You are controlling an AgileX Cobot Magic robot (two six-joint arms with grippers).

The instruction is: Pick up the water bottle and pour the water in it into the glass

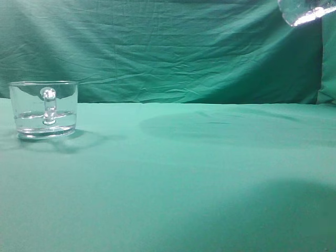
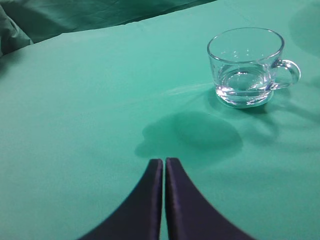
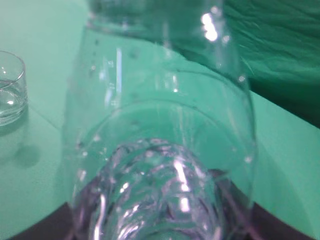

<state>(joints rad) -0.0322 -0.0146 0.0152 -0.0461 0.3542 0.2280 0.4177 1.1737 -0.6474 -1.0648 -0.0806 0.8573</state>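
The right gripper (image 3: pixel 165 227) holds the water bottle (image 3: pixel 160 150). Only dark bits of it show at the bottom of the right wrist view, one on each side of the bottle, so the bottle sits tight between them. The bottle fills most of that view. It is clear and bumpy, with small drops inside. I cannot see how much of the water is left in it.

In the exterior view the water bottle (image 1: pixel 304 13) is way up at 1 o'clock, high above the green table (image 1: pixel 210 184). Only a shiny bit pokes into the picture.

The glass (image 1: pixel 43 109) stands at 9 o'clock in that view, well apart from the bottle. It is upright, with its handle facing the camera. It already has some water (image 1: pixel 44 116) in it, less than half.

The left gripper (image 2: pixel 164 165) is closed, with its two dark tips touching and nothing between them. It hangs over the table, and the glass (image 2: pixel 246 67) is at 1 o'clock from it.

I think the pouring is done and the bottle is to be set down. To do it well, bring the bottle down until its base is on the table, clear of the glass. Go low and let go gently, so nothing splashes on the cloth. Don't bump the rim.
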